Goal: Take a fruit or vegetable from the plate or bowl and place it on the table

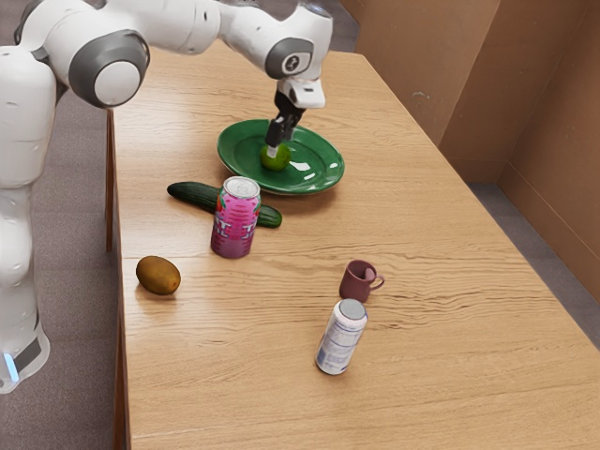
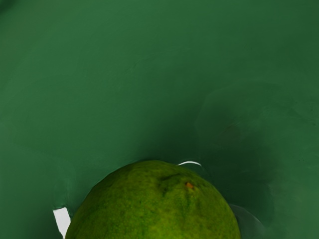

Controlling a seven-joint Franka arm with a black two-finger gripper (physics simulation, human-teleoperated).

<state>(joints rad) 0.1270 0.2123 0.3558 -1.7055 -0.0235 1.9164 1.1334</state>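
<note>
Lime (image 1: pixel 280 159), on green plate (image 1: pixel 238 152), end effector (image 1: pixel 273 151) at it

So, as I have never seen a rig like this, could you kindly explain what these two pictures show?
The machine is a white robot arm with a black claw at its end. The exterior view looks at the table from the arm's side; the wrist view comes from a camera on the arm's hand, looking closely at a green fruit on the green plate.

Also on the table are a cucumber, a pink can, a brown fruit, a mug and a white can.

The claw is down at the green fruit, but I cannot tell whether it holds it.
</note>
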